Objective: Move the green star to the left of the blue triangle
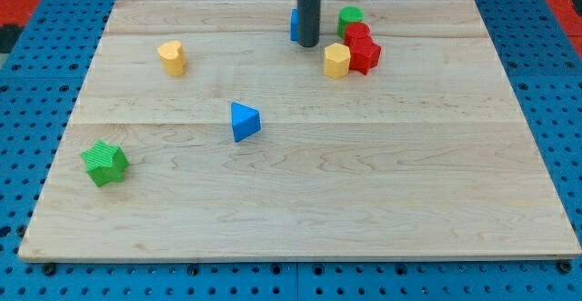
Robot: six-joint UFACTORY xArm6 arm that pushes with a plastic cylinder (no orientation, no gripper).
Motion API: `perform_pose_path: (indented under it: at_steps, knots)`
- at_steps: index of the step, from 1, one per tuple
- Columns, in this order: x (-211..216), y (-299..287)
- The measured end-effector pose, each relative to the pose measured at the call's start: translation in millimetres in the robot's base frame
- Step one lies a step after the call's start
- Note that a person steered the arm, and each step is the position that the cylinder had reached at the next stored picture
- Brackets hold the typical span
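Note:
The green star [105,163] lies near the board's left edge, toward the view's bottom. The blue triangle [244,122] sits to its upper right, near the board's middle. My tip [308,44] rests on the board near the view's top, far from both, right in front of a blue block [295,25] that the rod partly hides.
A yellow block [172,57] lies at the upper left. Right of my tip is a cluster: a green cylinder [350,16], two red blocks [363,52] and a yellow block [336,61]. The wooden board [364,201] sits on a blue pegboard.

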State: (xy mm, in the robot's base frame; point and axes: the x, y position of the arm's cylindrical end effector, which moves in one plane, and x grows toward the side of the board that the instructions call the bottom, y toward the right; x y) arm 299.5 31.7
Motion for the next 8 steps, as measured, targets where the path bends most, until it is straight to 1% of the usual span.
perform_pose_path:
  at_steps: [1,2,3,4,5,6,7,8]
  knots:
    - [32.5,15.3]
    - [84.3,32.3]
    - [137.5,20.8]
    - [205.2,-15.6]
    - [250.9,-95.3]
    - [254.4,-200.3]
    - [246.9,-267.7]
    - [204.7,-289.5]
